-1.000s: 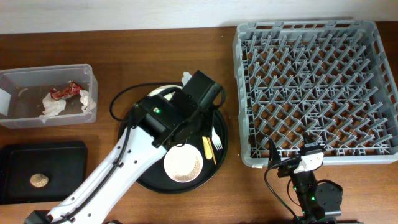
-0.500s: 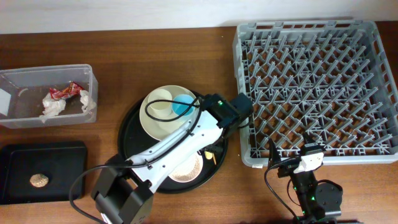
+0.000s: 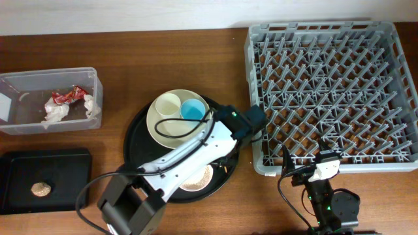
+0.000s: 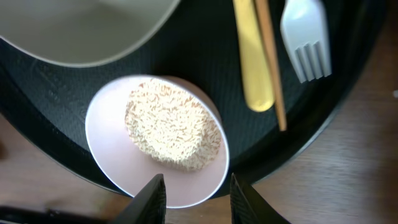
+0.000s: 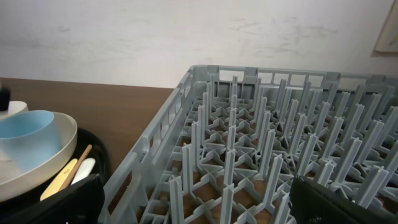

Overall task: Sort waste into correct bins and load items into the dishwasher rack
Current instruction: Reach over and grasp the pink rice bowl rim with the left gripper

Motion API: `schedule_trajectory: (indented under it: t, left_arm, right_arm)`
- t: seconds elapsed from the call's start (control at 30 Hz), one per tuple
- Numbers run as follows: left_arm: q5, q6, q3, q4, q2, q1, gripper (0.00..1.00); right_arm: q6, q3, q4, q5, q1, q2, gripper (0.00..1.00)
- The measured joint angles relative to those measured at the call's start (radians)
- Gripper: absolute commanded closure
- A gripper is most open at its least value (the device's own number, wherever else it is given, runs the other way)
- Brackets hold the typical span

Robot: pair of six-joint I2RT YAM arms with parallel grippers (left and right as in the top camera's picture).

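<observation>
Left hand [image 4: 196,200] spread above rice bowl [image 4: 102,144], yellow utensil [image 4: 252,56] parallel to white fork [image 4: 305,37]

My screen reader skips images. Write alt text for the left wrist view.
A pinkish-white bowl of rice sits on a round black tray, near the open left hand. A yellow utensil and white fork lie nearby.

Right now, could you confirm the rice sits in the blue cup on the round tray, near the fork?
Not quite: the left wrist view shows the rice in the pink bowl, not the blue cup; it is on the round tray, near the fork.
</observation>
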State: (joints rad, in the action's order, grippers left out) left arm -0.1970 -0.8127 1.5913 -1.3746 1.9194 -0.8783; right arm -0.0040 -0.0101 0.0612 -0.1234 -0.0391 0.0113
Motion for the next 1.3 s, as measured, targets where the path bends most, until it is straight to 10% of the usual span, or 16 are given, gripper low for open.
schedule_trajectory:
  t: [0.6, 1.3]
  left_arm:
    - [0.043, 0.000, -0.275, 0.351, 0.004, -0.003, 0.66]
    - [0.089, 0.060, -0.290, 0.361, 0.004, 0.001, 0.83]
  right_arm:
    - [0.000, 0.000, 0.000, 0.000, 0.000, 0.000, 0.02]
    - [0.000, 0.000, 0.000, 0.000, 0.000, 0.000, 0.02]
